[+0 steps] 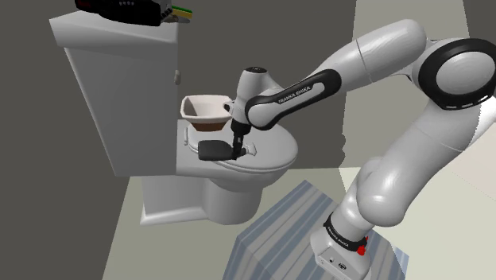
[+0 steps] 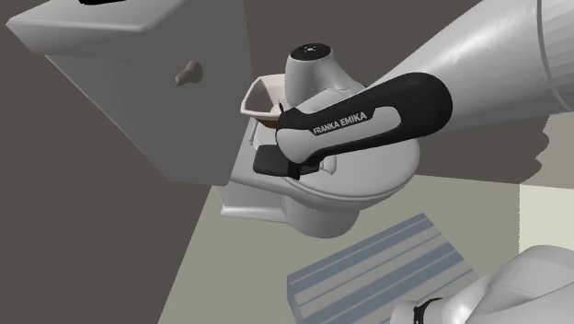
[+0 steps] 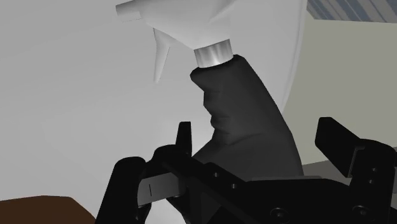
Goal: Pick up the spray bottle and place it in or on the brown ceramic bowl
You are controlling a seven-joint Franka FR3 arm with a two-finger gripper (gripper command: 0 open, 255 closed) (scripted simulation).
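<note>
A spray bottle (image 3: 245,127) with a black body and a white trigger head lies on its side on the closed toilet lid (image 1: 270,155). In the shoulder view the bottle (image 1: 213,149) rests just in front of the bowl (image 1: 207,113), which is white inside and brown outside and stands at the back of the lid. My gripper (image 3: 259,137) is down over the bottle's body, open. One finger (image 3: 184,135) is close beside the body, and the other finger (image 3: 334,137) stands off it with a gap. A brown patch of the bowl (image 3: 44,210) shows beside the hand.
The white toilet tank (image 1: 111,87) rises behind the bowl, with a dark object (image 1: 131,9) on top and a flush handle (image 2: 189,71) on its front. A striped blue-grey mat (image 1: 294,219) lies on the floor in front of the toilet.
</note>
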